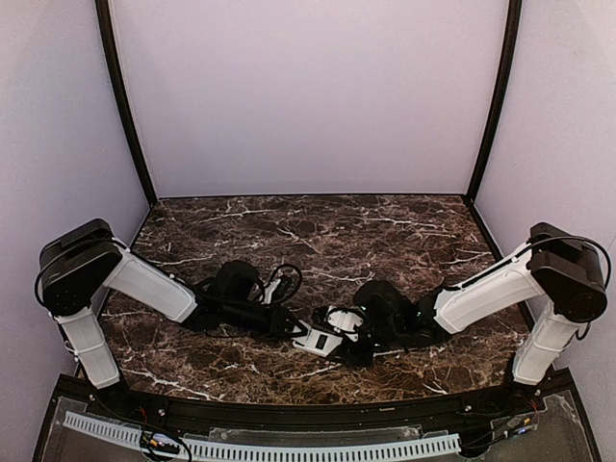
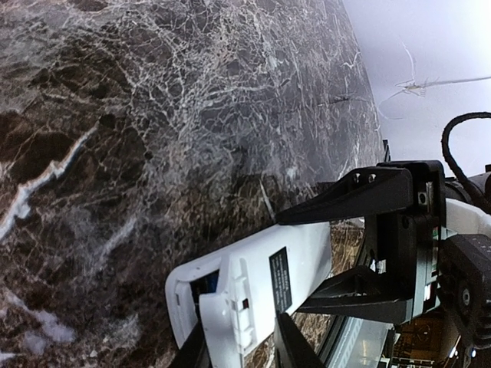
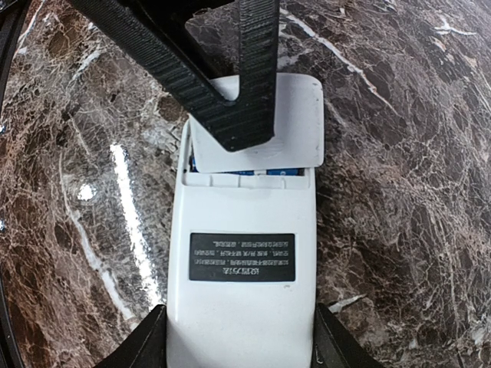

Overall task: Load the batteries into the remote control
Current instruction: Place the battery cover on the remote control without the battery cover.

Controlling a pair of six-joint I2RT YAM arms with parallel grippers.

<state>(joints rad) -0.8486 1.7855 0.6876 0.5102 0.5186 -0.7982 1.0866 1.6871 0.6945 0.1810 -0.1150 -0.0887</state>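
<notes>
Pinching the cover [image 3: 295,115] in my left pincer [image 2: 239,349], the remote control [image 3: 242,215] in my right pincer [image 3: 239,341], I fear a slip jams it crooked over the batteries [image 3: 196,163].

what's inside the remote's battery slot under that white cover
A blue sliver, likely a battery, shows in the slot of the remote control. The white cover, held in the left pincer, hides the rest.

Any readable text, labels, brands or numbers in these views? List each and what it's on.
Black label on the back of the remote control: several lines of white print, upside-down Chinese, with the heading "设置方法" readable in the right wrist view.
Battery cover: no print visible.
Nothing else carries text.
</notes>
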